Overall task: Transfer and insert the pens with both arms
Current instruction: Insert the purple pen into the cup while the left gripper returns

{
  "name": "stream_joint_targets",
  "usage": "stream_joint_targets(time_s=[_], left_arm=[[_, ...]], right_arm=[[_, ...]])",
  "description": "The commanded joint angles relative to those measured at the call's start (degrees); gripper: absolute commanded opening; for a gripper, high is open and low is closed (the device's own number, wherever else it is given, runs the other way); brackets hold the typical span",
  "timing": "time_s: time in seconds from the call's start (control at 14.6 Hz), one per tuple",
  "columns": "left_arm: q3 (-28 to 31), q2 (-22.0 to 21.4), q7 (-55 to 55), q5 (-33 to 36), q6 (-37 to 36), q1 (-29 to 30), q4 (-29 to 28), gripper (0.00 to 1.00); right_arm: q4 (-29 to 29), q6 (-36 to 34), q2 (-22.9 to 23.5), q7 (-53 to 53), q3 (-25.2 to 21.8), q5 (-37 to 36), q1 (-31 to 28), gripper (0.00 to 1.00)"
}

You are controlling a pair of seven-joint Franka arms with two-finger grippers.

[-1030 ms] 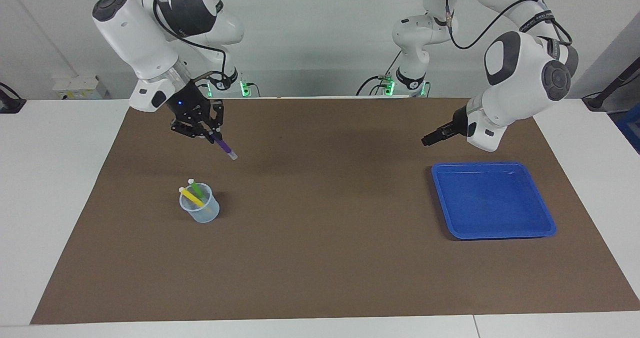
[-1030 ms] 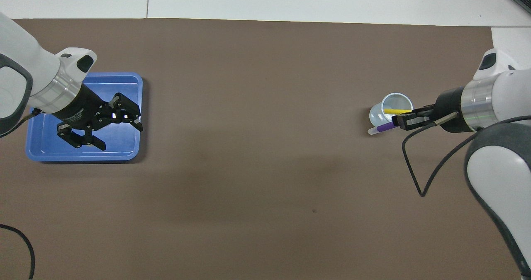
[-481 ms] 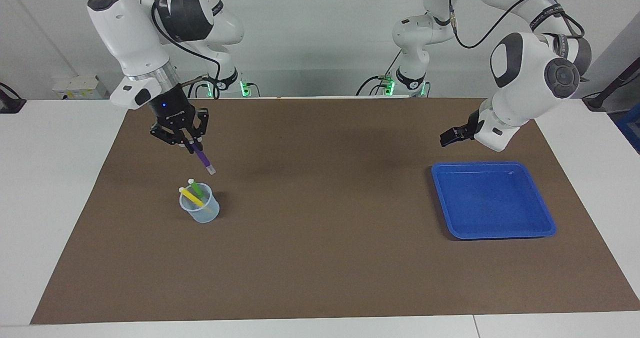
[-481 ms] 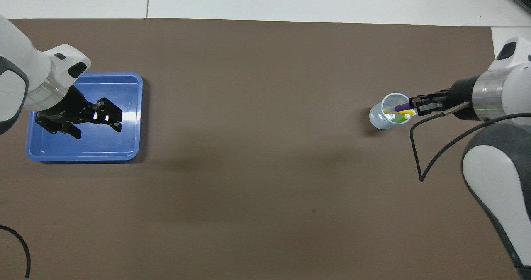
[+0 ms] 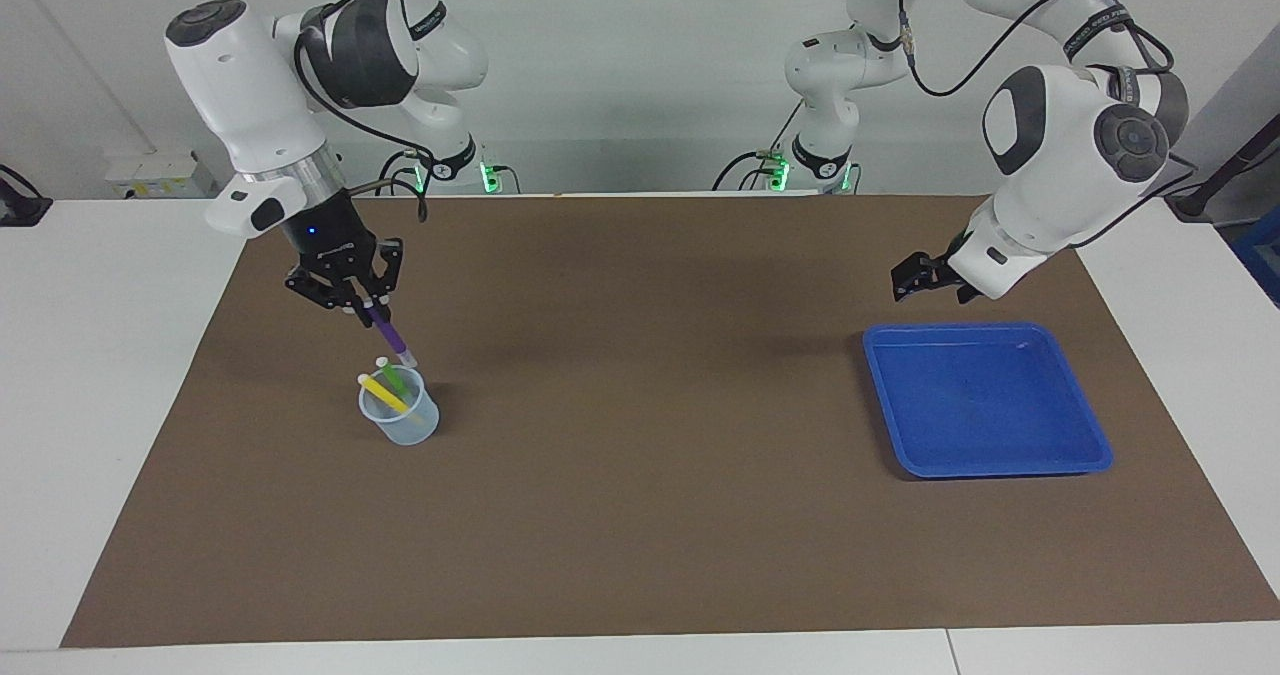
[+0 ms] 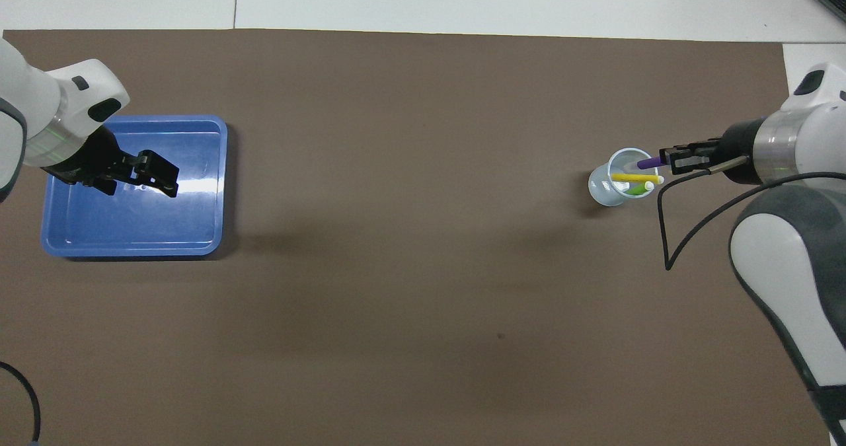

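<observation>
1. In the facing view, the right gripper (image 5: pixel 366 307) hangs in the upper left of the frame, tilted down, with no gap visible between the purple pen (image 5: pixel 390 336) and the cup (image 5: pixel 400 418) below. In the overhead view too, the pen's end seems to lie on the cup's rim at right of centre.
2. The right gripper's fingers are closed tight on the purple pen's upper end; its pale tip points down at the cup's mouth.
3. The yellow pen (image 5: pixel 383 394) and green pen (image 5: pixel 393 377) lean inside the clear cup, pale ends up. The overhead view shows them lying side by side across the cup's opening.
4. The left gripper (image 6: pixel 162 178) is raised over the blue tray (image 6: pixel 132 234) in the left of the overhead view, its fingers spread wide and holding nothing. That arm is moving.
5. In the facing view the left gripper appears at upper right, just above the tray's upper edge; only its dark tips show past the white wrist, so the gap between the fingers is hard to read there.
6. Both arms are cut off at the frame edges in the overhead view; the right gripper's fingers merge into one dark shape there.
</observation>
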Motion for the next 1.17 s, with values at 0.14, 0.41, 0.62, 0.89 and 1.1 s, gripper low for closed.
stream_joint_targets(time_s=[0.14, 0.41, 0.62, 0.89, 1.1], left_arm=[[0.21, -1.29, 0.83, 1.00, 2.17, 3.33, -1.29, 1.00], [-0.49, -3.65, -5.04, 1.08, 1.73, 1.75, -0.24, 1.00], [-0.49, -8.31, -9.00, 1.00, 1.12, -1.16, -0.76, 1.00], [-0.40, -10.17, -8.75, 1.00, 1.82, -1.25, -0.76, 1.00], [0.39, -10.26, -9.18, 1.00, 1.82, 0.33, -0.85, 1.00]], right_arm=[[-1.15, 3.29, 3.31, -0.14, 0.75, -3.12, -0.18, 0.00], [-0.97, 2.06, 3.85, -0.23, 0.75, -7.36, -0.88, 0.00], [-1.06, 2.06, 3.84, 0.21, 0.75, -7.36, -0.26, 0.00], [-1.15, 2.06, 4.02, 0.21, 0.84, -7.36, -0.26, 0.00], [-1.50, 2.06, 4.11, 0.21, 0.84, -7.36, -0.26, 0.00]])
